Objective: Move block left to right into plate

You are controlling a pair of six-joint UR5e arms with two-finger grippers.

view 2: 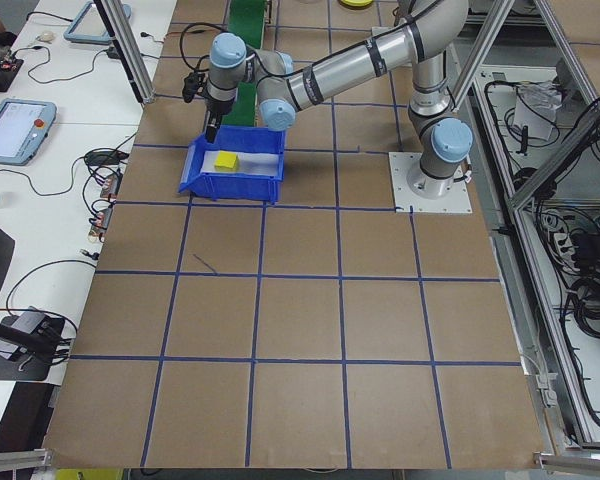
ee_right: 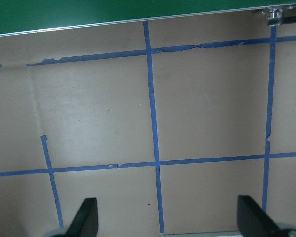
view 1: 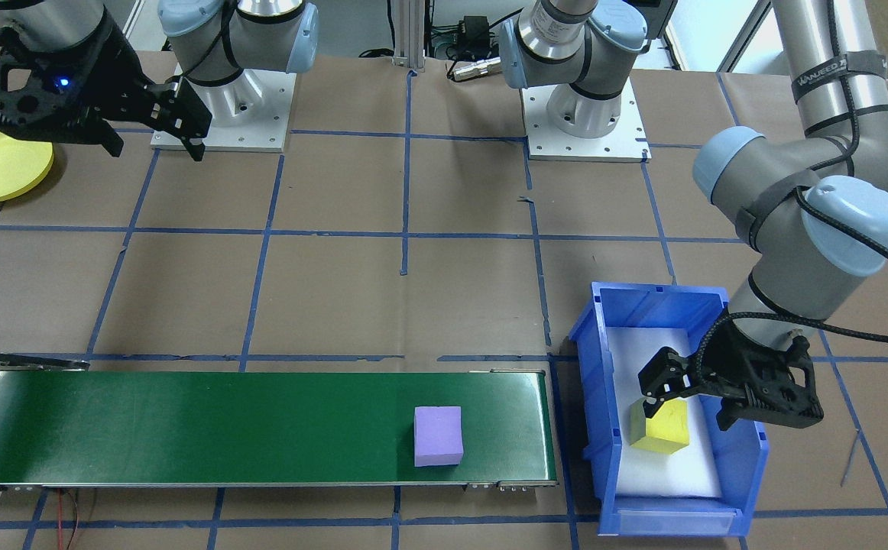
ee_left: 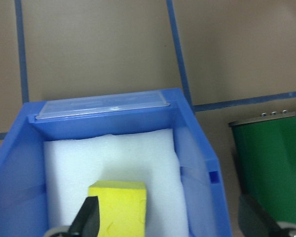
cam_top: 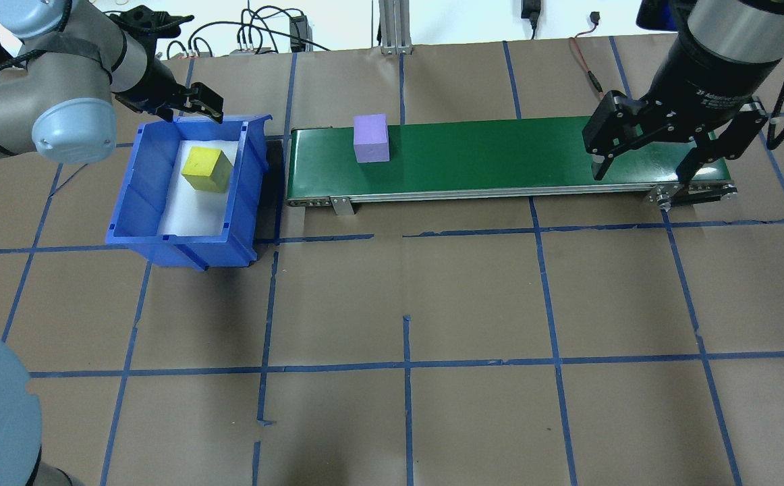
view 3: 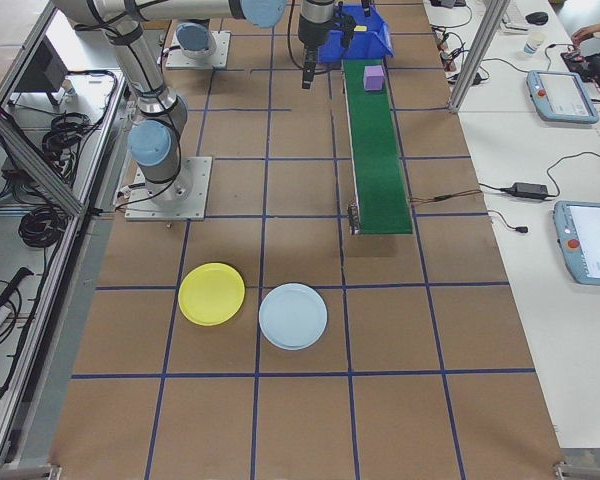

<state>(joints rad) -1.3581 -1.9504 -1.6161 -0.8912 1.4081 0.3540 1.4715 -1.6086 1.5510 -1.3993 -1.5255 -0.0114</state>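
A yellow block (view 1: 662,429) (cam_top: 206,169) (ee_left: 117,207) lies on white foam inside a blue bin (view 1: 750,466) (cam_top: 137,189). My left gripper (view 1: 688,409) (cam_top: 189,111) (ee_left: 170,222) hangs open above the bin, the block just inside its one finger (ee_left: 87,217). A purple block (view 1: 438,435) (cam_top: 371,138) (view 3: 374,77) rests on the green conveyor (view 1: 184,424) (cam_top: 500,155) near the bin end. My right gripper (view 1: 157,149) (cam_top: 641,172) (ee_right: 170,222) is open and empty, raised over the table by the conveyor's other end. A yellow plate (view 1: 1,168) (view 3: 211,294) and a light blue plate (view 3: 293,315) lie beyond that end.
Brown paper with a blue tape grid covers the table (cam_top: 405,304). The two arm bases (view 1: 222,114) (view 1: 585,114) stand on white plates at the robot's side. Operators' tables with tablets and cables (view 3: 570,95) run along the conveyor side.
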